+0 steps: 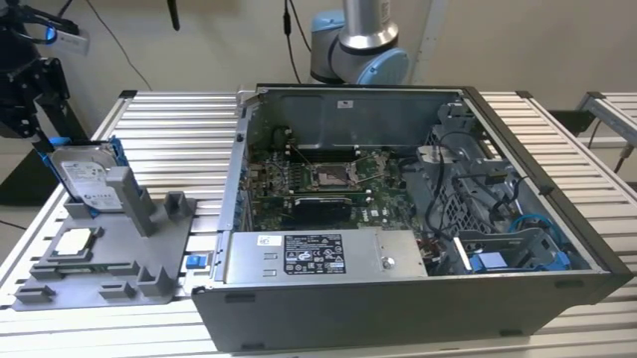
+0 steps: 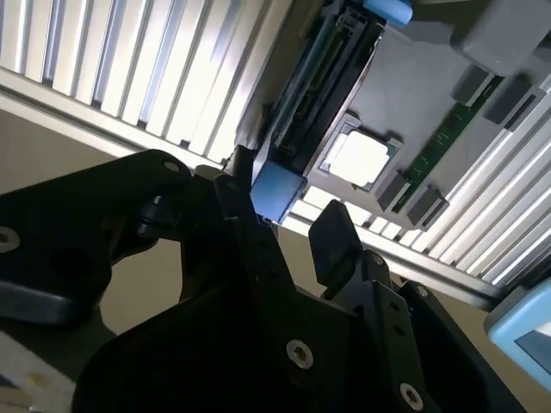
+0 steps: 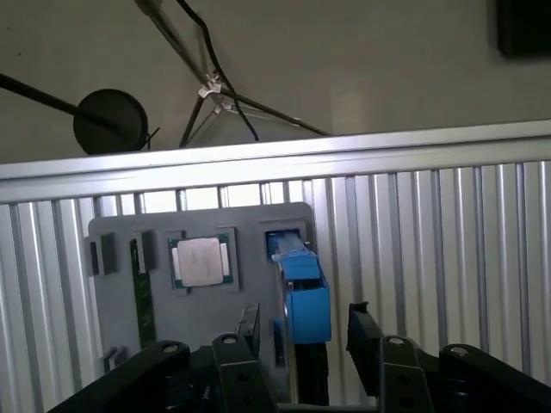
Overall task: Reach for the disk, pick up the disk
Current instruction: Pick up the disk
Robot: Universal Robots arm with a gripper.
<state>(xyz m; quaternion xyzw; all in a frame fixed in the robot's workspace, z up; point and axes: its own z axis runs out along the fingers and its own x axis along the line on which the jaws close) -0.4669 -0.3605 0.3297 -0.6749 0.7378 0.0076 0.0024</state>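
Obs.: the disk (image 1: pixel 85 177) stands on edge in a slot of the grey fixture plate (image 1: pixel 110 282), which lies on the slatted surface (image 1: pixel 179 127) at the exterior view's left, well apart from the open computer case (image 1: pixel 398 313). A small square chip (image 3: pixel 200 261) sits in its own recess on the plate, just beside the disk. In the first wrist view your gripper (image 3: pixel 301 331) hangs right over the disk's upper edge. The fingers (image 3: pixel 362 325) are spread wide and stand one on each side of the blue frame. A gap shows on at least one side, so they have hold of nothing. Judgement: the disk is a stiff, dense metal body, fairly heavy for its bulk, with smooth faces that could slip, and it does not take shock well. The blue plastic frame likely flexes, so don't rely on it alone. Take hold across the two flat faces near the top edge, centred along its length so it does not swing. Any pull should be in line with the slot.
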